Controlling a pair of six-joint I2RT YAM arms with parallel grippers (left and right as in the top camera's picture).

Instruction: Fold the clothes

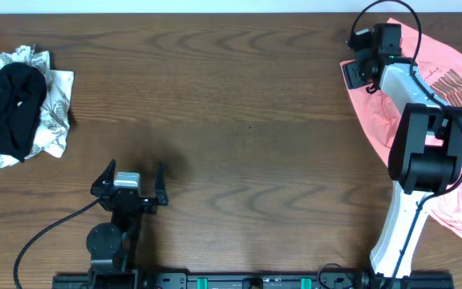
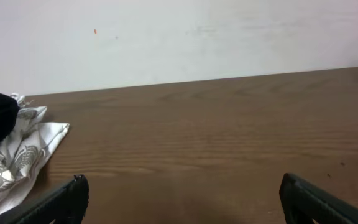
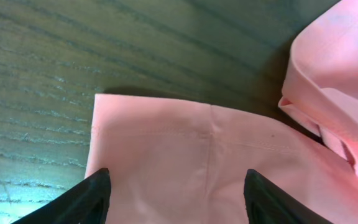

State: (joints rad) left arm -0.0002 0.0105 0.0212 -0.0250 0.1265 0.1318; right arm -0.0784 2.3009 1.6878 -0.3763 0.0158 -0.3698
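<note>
The clothes, a salmon-pink T-shirt with dark lettering on the chest, lie crumpled at the table's right edge. One sleeve is spread flat on the wood toward the left. My right gripper hangs over that sleeve. In the right wrist view it is open, with one finger on each side of the pink fabric and the hem just ahead of the tips. My left gripper stands wide open near the front left, far from the shirt, and in the left wrist view it has only bare wood between its fingers.
A black garment on a white patterned cloth lies at the far left edge, and the same white cloth shows in the left wrist view. The brown wooden table spans the whole view. The right arm's white links cross over the shirt.
</note>
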